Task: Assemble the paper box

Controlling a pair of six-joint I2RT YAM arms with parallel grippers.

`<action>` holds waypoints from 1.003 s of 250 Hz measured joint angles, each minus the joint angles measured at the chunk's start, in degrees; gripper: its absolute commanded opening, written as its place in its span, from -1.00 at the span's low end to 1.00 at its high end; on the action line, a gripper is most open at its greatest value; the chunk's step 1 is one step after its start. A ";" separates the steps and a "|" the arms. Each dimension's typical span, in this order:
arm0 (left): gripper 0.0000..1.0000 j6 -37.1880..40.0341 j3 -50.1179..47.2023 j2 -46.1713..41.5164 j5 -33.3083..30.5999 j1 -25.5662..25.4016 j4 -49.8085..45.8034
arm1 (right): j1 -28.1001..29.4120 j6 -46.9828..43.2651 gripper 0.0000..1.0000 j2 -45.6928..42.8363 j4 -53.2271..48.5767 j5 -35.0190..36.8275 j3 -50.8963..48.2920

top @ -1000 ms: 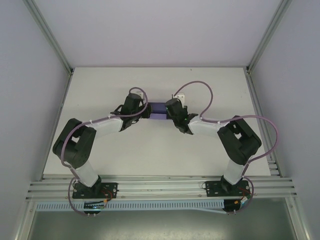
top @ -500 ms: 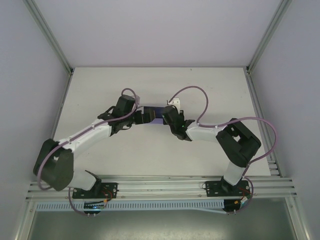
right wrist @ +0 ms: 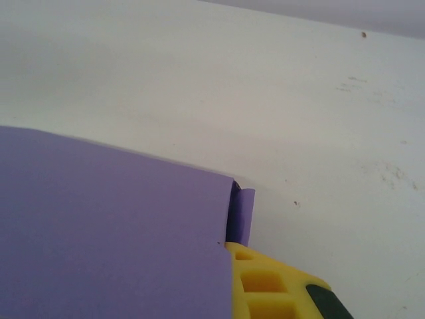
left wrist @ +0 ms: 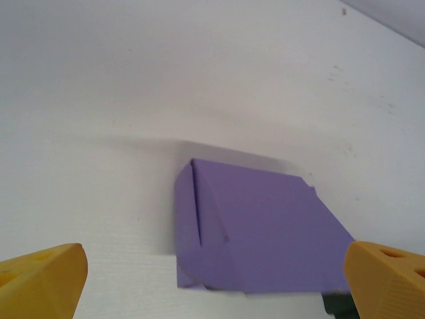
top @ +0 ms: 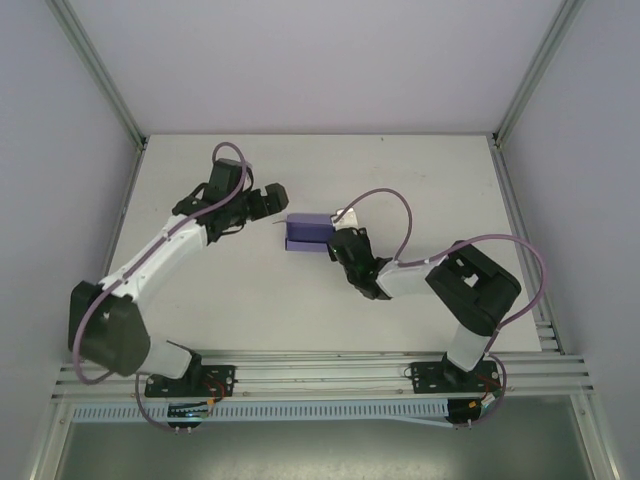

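Observation:
The paper box (top: 307,231) is a small flat lavender box lying on the white table (top: 400,170), left of centre. My right gripper (top: 337,236) is shut on its right end. In the right wrist view the purple panel (right wrist: 113,232) covers the lower left, one yellow finger (right wrist: 265,286) lies against it, and a small flap (right wrist: 244,212) stands at the corner. My left gripper (top: 272,195) is open, up and to the left of the box and apart from it. In the left wrist view the box (left wrist: 259,232) lies ahead between wide-spread yellow fingertips (left wrist: 40,286).
Metal frame posts (top: 120,110) border the table on the left and right. An aluminium rail (top: 320,375) with both arm bases runs along the near edge. Purple cables (top: 385,200) loop over the arms.
The left gripper opened, let go of the box and drew back up and to the left. The right gripper shifted the box slightly left and toward the near edge.

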 measured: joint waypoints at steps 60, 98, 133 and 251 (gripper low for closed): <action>0.77 0.22 3.78 14.82 5.35 0.81 1.27 | 0.00 -5.68 -1.00 0.83 5.35 -2.34 -1.81; 0.51 -0.09 3.78 20.24 8.68 0.81 2.16 | 0.00 -7.28 -0.92 0.83 6.73 -2.99 -2.67; 0.33 -0.72 1.95 20.65 10.95 0.81 6.32 | 0.02 -7.98 -0.48 0.17 5.31 -3.67 -3.45; -0.13 -3.69 -8.48 21.49 19.08 1.05 23.67 | 0.33 -0.66 0.65 -14.97 -12.79 -9.11 -11.30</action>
